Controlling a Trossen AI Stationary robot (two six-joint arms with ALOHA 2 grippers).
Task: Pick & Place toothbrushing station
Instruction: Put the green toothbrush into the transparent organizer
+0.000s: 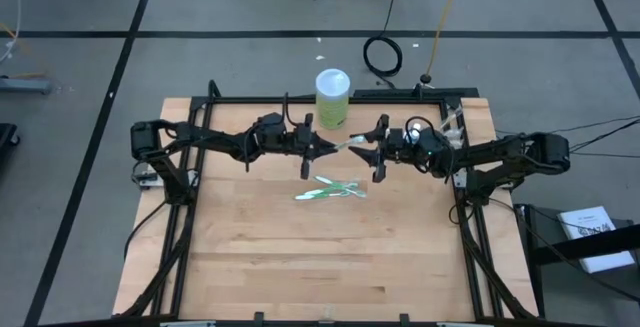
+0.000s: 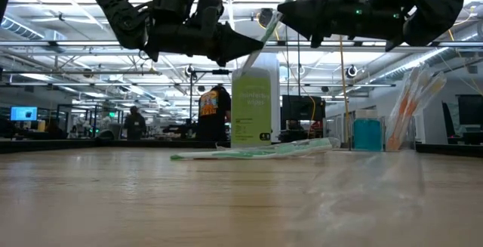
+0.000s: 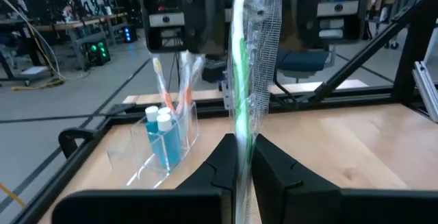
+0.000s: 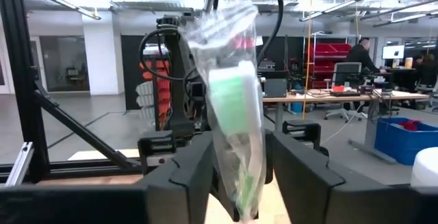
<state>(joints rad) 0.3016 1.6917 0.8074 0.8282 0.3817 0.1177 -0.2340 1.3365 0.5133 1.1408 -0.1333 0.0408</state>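
A green-white toothbrush in a clear wrapper (image 1: 345, 144) hangs in the air between my two grippers, above the table's far middle. It slants in the low view (image 2: 264, 32). My left gripper (image 1: 325, 148) is shut on one end and my right gripper (image 1: 362, 144) is closing on the other. More wrapped green-white toothbrushes (image 1: 330, 189) lie flat on the table below. A clear plastic cup (image 3: 161, 145) at the far right holds orange-white toothbrushes and teal white-capped tubes (image 3: 164, 131). My left gripper pinches the wrapped toothbrush between its two fingers at the handle's end (image 3: 243, 138), wrapper and handle together. It comes level from the table's left, and the brush runs on past the fingertips toward the right arm, clear of the table. My right gripper has the wrapper's other end (image 4: 236, 155) between its two fingers (image 4: 198, 169), which stand apart, not yet closed on it. It comes level from the table's right. The wrapper's tip hangs crumpled between the fingers, clear of the table.
A lime-green cylinder with a white lid (image 1: 332, 97) stands at the table's far edge, just behind the two grippers. The cup (image 1: 455, 127) stands behind the right arm at the far right corner. The near half of the wooden table (image 1: 320, 267) is bare.
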